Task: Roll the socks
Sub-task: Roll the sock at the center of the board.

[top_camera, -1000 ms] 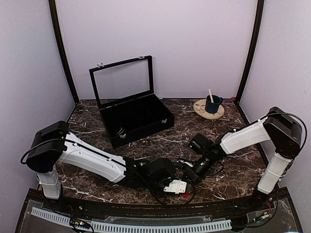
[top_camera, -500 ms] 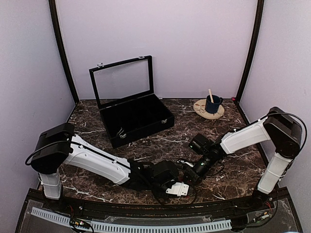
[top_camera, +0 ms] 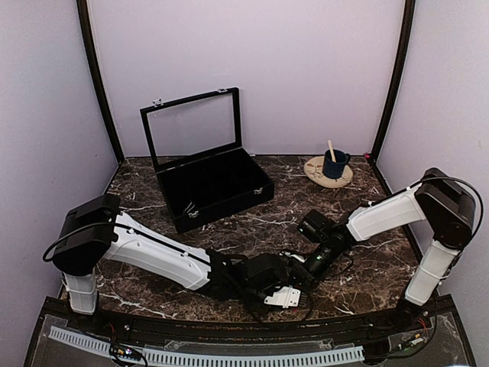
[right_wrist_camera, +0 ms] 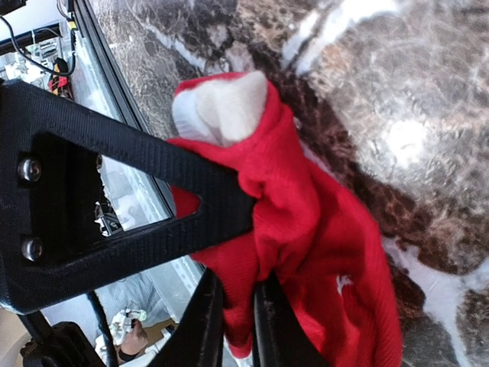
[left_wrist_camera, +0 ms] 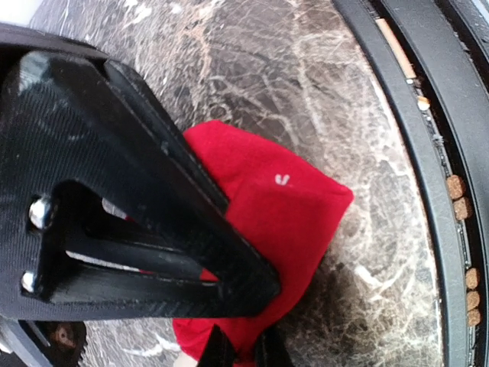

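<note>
While the socks (left_wrist_camera: 294,222) are lying on the bench (left_wrist_camera: 252,69) by its front edge, the left pincer (left_wrist_camera: 248,332) and the right pincer (right_wrist_camera: 237,302) are each clenching their red fabric. A white mark (left_wrist_camera: 281,180) is showing, too small to read.

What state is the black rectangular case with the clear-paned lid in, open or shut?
Open. The black case has its clear-paned lid standing upright behind it, leaving the dark inside exposed.

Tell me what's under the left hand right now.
The red socks, bunched on the marble table. The left hand lays a black finger across them, hiding their left part; whether fabric is rolled underneath cannot be seen.
</note>
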`<state>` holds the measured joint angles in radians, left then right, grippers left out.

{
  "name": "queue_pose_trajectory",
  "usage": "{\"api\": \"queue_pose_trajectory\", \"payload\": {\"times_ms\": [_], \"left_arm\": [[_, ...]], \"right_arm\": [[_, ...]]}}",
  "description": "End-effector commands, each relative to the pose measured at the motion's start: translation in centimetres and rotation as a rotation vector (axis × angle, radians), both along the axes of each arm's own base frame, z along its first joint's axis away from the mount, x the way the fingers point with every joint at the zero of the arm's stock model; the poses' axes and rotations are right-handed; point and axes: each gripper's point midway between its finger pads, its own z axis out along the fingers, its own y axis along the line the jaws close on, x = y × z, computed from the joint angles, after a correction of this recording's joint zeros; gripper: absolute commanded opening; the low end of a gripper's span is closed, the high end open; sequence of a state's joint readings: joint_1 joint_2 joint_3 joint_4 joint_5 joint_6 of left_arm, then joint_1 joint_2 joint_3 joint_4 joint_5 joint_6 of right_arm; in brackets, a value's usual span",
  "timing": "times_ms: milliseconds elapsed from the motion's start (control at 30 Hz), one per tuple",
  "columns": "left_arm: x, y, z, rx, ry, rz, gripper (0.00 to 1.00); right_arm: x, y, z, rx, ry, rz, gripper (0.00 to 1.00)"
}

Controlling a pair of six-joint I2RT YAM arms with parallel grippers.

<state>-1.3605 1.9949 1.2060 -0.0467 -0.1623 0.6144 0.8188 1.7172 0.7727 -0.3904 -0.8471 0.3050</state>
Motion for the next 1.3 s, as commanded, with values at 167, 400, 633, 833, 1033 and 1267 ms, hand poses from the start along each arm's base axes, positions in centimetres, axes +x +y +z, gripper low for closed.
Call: {"api": "queue_pose_trajectory", "payload": {"times_ms": [167,400,633,833,1033,1267], "left_arm": [[1.0,6.4,-2.0,0.193,0.051,0.227,0.0],[-0.5,9.8,-2.1,0.287,0.163,0.35,0.0],[-3.2,10.0,-1.4,0.4,0.318,0.324,0.0],[-5.6,8.2,-0.2,0.478,0.527,0.262,0.0],[-5.3,6.3,0.4,0.457,0.719,0.266,0.0],[-2.9,5.7,0.0,0.447,0.856,0.341,0.0]], "right_arm": [[2.1,0.1,1.0,-0.036,-0.123,-0.02,0.37],[3.9,0.4,2.2,-0.01,-0.177,-0.065,0.43],[6.6,-0.7,1.9,-0.068,-0.279,-0.146,0.44],[8.3,-2.9,1.1,-0.187,-0.395,-0.226,0.44],[9.6,-5.5,1.1,-0.296,-0.502,-0.317,0.45],[11.1,-8.1,3.2,-0.353,-0.632,-0.459,0.45]]}}
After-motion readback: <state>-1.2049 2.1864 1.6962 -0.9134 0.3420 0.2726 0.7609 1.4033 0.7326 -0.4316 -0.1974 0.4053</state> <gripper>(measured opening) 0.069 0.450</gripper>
